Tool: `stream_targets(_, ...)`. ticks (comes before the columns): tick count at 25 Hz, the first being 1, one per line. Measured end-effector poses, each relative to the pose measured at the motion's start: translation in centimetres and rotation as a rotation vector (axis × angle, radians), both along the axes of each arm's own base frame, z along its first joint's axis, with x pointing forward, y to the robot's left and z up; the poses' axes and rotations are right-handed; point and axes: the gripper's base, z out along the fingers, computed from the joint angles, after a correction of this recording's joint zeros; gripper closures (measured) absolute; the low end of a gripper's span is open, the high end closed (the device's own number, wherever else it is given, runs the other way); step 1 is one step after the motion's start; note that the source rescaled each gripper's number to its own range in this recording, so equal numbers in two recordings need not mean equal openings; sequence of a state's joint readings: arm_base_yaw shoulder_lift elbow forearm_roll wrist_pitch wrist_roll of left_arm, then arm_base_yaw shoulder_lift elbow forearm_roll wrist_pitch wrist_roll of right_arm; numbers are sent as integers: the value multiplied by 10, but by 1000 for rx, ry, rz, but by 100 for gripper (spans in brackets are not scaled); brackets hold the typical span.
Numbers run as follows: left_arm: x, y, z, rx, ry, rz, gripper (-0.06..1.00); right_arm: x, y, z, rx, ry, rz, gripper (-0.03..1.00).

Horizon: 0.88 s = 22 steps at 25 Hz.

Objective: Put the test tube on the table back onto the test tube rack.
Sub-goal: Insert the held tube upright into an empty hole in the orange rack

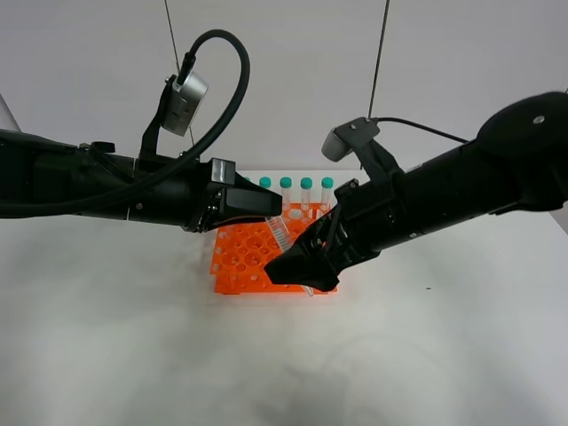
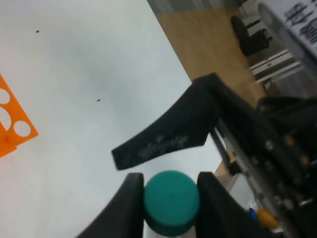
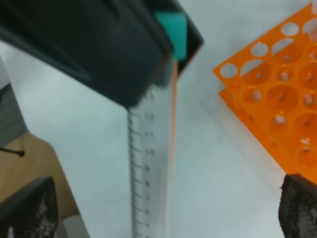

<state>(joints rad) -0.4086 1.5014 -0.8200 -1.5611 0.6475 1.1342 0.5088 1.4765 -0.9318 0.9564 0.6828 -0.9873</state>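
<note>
My left gripper point(image 2: 170, 191) clamped on teal cap of slim clear plastic tube point(image 1: 280, 232) (tilted) above bright orange plastic rack point(image 1: 238, 259); right gripper point(image 1: 302, 269) spread apart.

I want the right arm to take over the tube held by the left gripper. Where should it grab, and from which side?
Probably the clear graduated body of the test tube, below the teal cap, which the left gripper clamps. The right gripper should close across the tube from its side, leaving the lower end free for the test tube rack.

Matt white table point(image 1: 106, 355), smooth orange plastic test tube rack point(image 1: 240, 262), clear plastic test tube point(image 3: 148, 163).
</note>
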Motion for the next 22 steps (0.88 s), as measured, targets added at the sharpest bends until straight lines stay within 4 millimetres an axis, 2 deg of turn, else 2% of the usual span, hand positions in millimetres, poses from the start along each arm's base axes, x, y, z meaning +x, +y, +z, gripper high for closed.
stream_targets(6,0,0,0,-2,1,-2,94,5,-7,57,-175,56,-18,-3)
stream_targets(10,0,0,0,-2,1,-2,94,18,-22,75,-318,12,-182,-3)
stream_targets(15,0,0,0,-2,1,-2,94,42,-59,70,-405,29,-392,-3)
stream_targets(19,0,0,0,-2,1,-3,94,70,-105,52,-446,107,-552,-3)
stream_targets(22,0,0,0,-2,1,-3,94,82,-143,44,-461,155,-667,-3)
